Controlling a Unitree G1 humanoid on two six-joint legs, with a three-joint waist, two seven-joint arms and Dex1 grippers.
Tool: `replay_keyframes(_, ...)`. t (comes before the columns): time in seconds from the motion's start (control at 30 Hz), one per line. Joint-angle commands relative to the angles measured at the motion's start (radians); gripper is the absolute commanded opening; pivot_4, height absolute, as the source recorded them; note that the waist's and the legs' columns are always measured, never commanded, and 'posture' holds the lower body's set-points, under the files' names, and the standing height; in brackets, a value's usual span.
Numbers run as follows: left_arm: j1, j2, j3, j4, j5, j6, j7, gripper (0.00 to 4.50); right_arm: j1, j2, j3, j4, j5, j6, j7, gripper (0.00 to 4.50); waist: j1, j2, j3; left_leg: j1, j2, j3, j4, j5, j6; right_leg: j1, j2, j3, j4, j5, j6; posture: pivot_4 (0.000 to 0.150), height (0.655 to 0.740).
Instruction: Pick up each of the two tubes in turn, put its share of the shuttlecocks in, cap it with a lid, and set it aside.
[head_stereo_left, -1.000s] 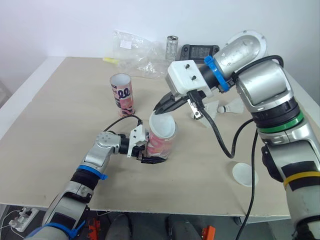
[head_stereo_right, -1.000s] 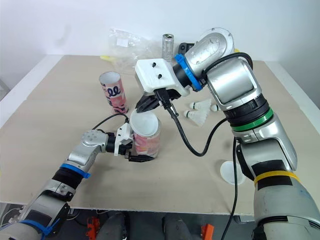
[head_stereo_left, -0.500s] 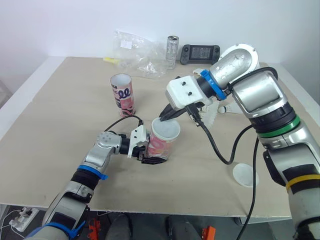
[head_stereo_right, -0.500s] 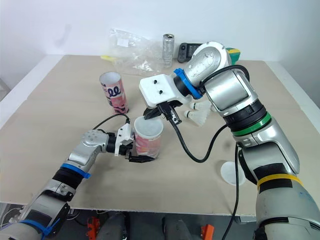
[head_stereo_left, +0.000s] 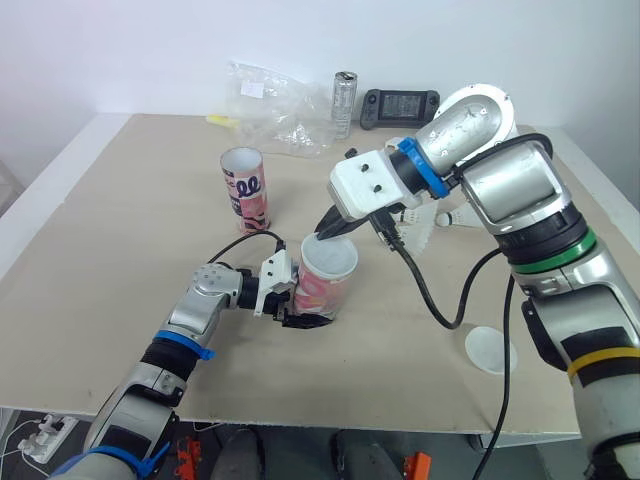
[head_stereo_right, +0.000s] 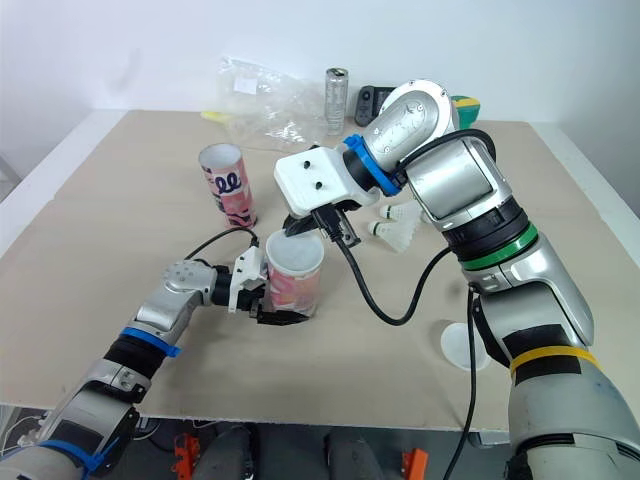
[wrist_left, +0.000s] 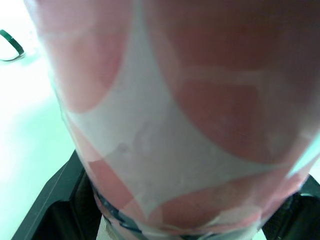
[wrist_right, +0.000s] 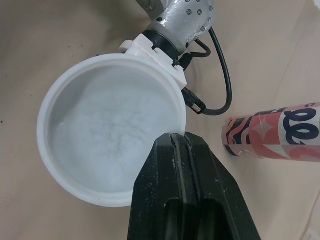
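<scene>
A pink and white tube (head_stereo_left: 322, 292) stands near the middle of the table, and my left gripper (head_stereo_left: 296, 302) is shut around its lower part; up close the tube wall (wrist_left: 170, 125) sits between the black fingers. A white lid (head_stereo_left: 331, 257) lies on the tube's mouth. My right gripper (head_stereo_left: 326, 232) is shut on the far rim of that lid (wrist_right: 110, 150). The second tube (head_stereo_left: 245, 190) stands open at the back left. A second lid (head_stereo_left: 490, 349) lies at the right front. Shuttlecocks (head_stereo_right: 396, 232) lie behind my right arm.
A crumpled plastic bag (head_stereo_left: 272, 105), a metal can (head_stereo_left: 344, 97) and a black game controller (head_stereo_left: 400, 103) sit along the table's far edge. My right arm's black cable (head_stereo_left: 440, 290) loops over the table between the capped tube and the spare lid.
A second ago my right gripper held the lid tilted above the tube. It has come down, and the lid now rests flat on the tube's mouth. The left gripper kept its hold.
</scene>
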Motion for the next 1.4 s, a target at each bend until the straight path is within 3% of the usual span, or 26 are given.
replay_keyframes(0.03, 0.050, 0.037, -0.045, 0.064, 0.067, 0.045, -0.007, 3.66, -0.030, -0.014, -0.047, -0.014, 0.018, 0.006, 0.042, 0.05, 0.000, 0.000, 0.000, 0.000, 0.000, 0.000, 0.000, 0.000, 0.000, 0.000, 0.000, 0.000, 0.000, 0.000, 0.000, 0.150, 0.7394)
replay_keyframes(0.7, 0.055, 0.043, -0.045, 0.061, 0.065, 0.056, -0.005, 3.66, 0.037, -0.053, 0.006, -0.072, -0.025, -0.081, 0.043, 0.05, 0.000, 0.000, 0.000, 0.000, 0.000, 0.000, 0.000, 0.000, 0.000, 0.000, 0.000, 0.000, 0.000, 0.000, 0.000, 0.150, 0.7394)
replay_keyframes(0.83, 0.054, 0.043, -0.045, 0.062, 0.065, 0.057, -0.004, 3.66, 0.074, -0.036, 0.020, -0.103, -0.030, -0.053, 0.043, 1.28, 0.000, 0.000, -0.002, 0.000, 0.000, -0.001, 0.000, 0.000, 0.000, 0.001, 0.000, -0.001, 0.000, -0.001, -0.001, 0.150, 0.7394)
replay_keyframes(0.97, 0.056, 0.041, -0.045, 0.059, 0.063, 0.061, -0.004, 3.66, 0.102, -0.002, 0.021, -0.124, -0.050, -0.004, 0.002, 3.14, 0.000, 0.000, -0.007, 0.002, 0.000, -0.002, 0.000, 0.000, 0.000, 0.002, 0.001, -0.002, 0.000, -0.001, -0.001, 0.150, 0.7394)
replay_keyframes(1.0, 0.055, 0.040, -0.045, 0.058, 0.063, 0.062, -0.004, 3.66, 0.098, 0.014, 0.010, -0.116, -0.046, 0.029, -0.013, 3.24, -0.001, 0.000, -0.007, 0.004, 0.001, -0.002, -0.001, 0.000, 0.000, 0.004, 0.001, -0.002, 0.000, -0.001, -0.002, 0.150, 0.7394)
replay_keyframes(1.13, 0.057, 0.038, -0.046, 0.057, 0.064, 0.062, -0.003, 3.66, -0.054, 0.076, -0.149, 0.018, 0.067, 0.191, -0.057, 3.24, -0.012, 0.001, -0.007, 0.008, 0.002, -0.002, -0.002, -0.001, 0.000, 0.007, 0.002, -0.002, 0.001, -0.001, -0.005, 0.150, 0.7394)
replay_keyframes(1.27, 0.056, 0.038, -0.046, 0.061, 0.067, 0.060, -0.003, 3.66, -0.063, 0.037, -0.201, -0.029, 0.168, 0.269, 0.022, 3.24, -0.012, -0.001, -0.008, 0.006, 0.002, -0.003, -0.001, 0.000, 0.000, 0.005, 0.002, -0.004, 0.001, -0.001, -0.006, 0.150, 0.7394)
replay_keyframes(1.37, 0.055, 0.038, -0.047, 0.063, 0.068, 0.058, -0.005, 3.66, -0.015, 0.016, -0.178, -0.070, 0.158, 0.261, 0.016, 2.35, -0.012, -0.002, -0.010, 0.007, 0.002, -0.004, -0.002, -0.003, -0.002, 0.008, 0.002, -0.005, 0.001, -0.004, -0.007, 0.150, 0.7394)
replay_keyframes(1.4, 0.055, 0.038, -0.048, 0.065, 0.068, 0.057, -0.006, 3.66, 0.007, 0.010, -0.162, -0.087, 0.147, 0.244, 0.014, 1.75, -0.012, -0.002, -0.010, 0.007, 0.002, -0.004, -0.002, -0.004, -0.002, 0.008, 0.002, -0.005, 0.001, -0.005, -0.006, 0.150, 0.7394)
